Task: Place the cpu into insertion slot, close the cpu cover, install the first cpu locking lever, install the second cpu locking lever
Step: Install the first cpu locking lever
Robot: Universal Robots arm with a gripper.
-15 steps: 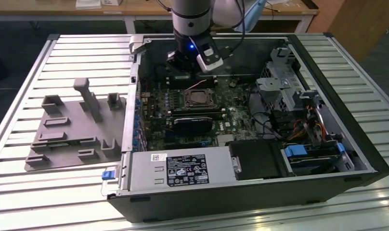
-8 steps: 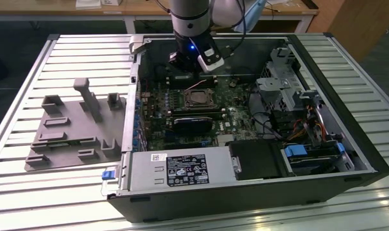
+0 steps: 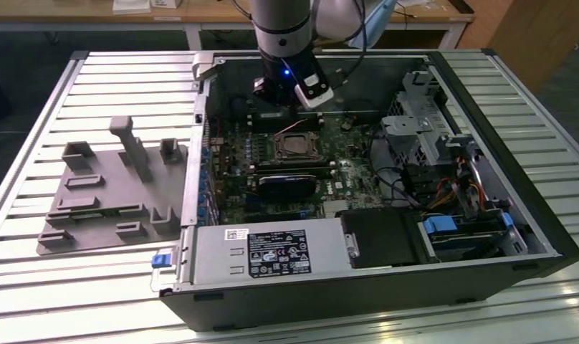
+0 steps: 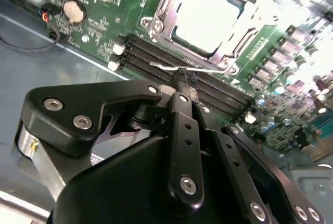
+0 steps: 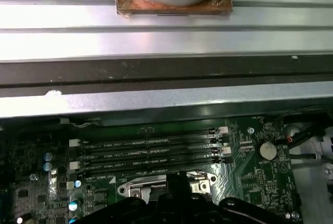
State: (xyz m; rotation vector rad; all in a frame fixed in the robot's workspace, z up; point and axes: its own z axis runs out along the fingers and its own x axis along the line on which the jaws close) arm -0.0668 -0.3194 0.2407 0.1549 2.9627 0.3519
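The cpu lies in the insertion slot on the green board, its top glaring bright. The silvery cpu cover lies flat around it as a frame. A thin wire locking lever stands raised along the socket's edge toward the memory slots. My gripper is shut, its black fingertips meeting right at this wire and touching it. In the exterior view the gripper hangs just behind the socket inside the open case. In the first wrist view the fingertips sit over the socket's metal rim.
Several black memory slots run beside the socket, with a coin cell near them. A dark block sits in front of the socket. Drive cages and cables crowd the exterior view's right. A grey fixture lies left of the case.
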